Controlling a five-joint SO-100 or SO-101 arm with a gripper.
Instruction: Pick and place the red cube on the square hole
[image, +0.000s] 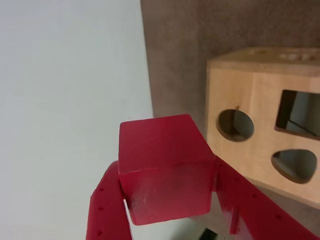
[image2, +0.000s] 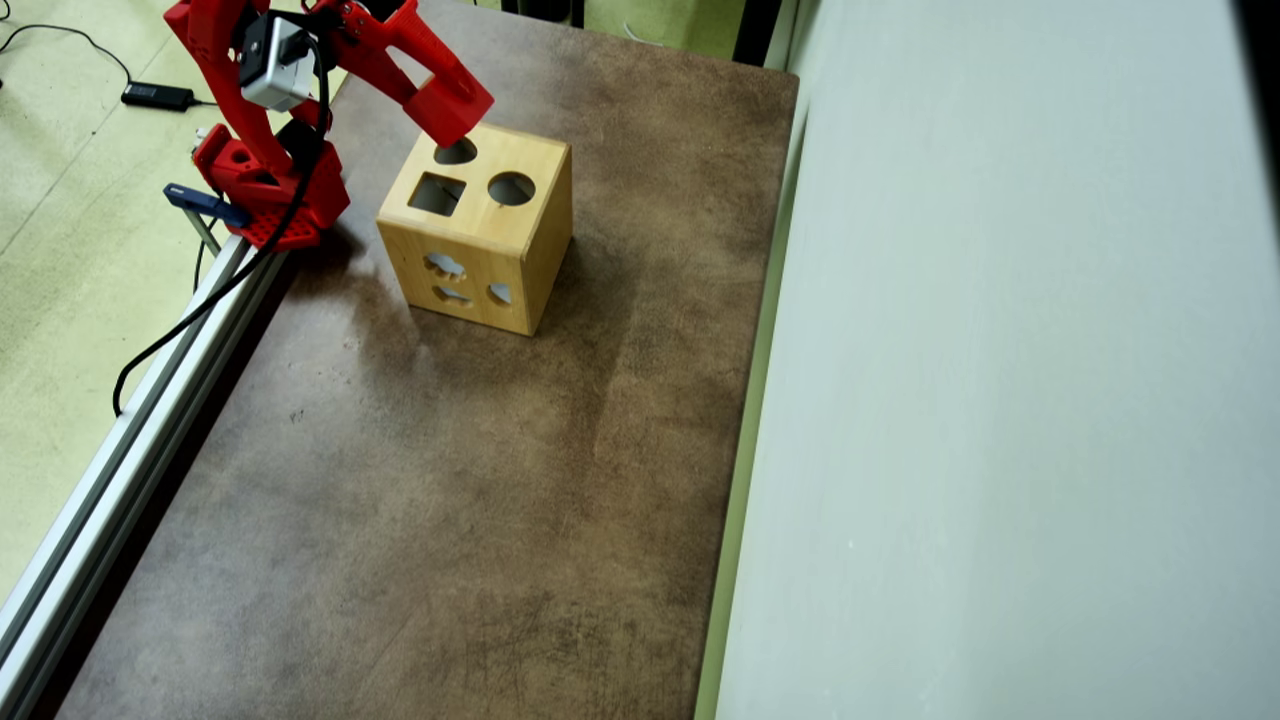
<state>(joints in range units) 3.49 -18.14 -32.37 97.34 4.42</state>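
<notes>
Nearest the wrist camera, the red two-finger pincer (image: 167, 200) is clamped on the small bright red matte cube (image: 162, 167), one finger pressed to each side, with the cube's top and front faces showing. The pick is therefore done: the cube is off the brown bench (image2: 480, 480) and carried in the air.

Beyond it stands the light wooden box (image: 260, 145) with its cutouts. In the wrist view the dark square hole (image: 298, 114) lies up and to the right of the cube, well apart from it, with a round hole (image: 235, 125) and a rounded, heart-like hole (image: 295, 165) on the same face.

In the overhead view the cube-bearing pincer tip (image2: 450, 115) hangs over the box's far top edge, above the heart-like opening rather than the square hole (image2: 437, 194).

What remains, by judgement, is to shift the cube over the square hole, square its faces to the edges, lower it and let go.
</notes>
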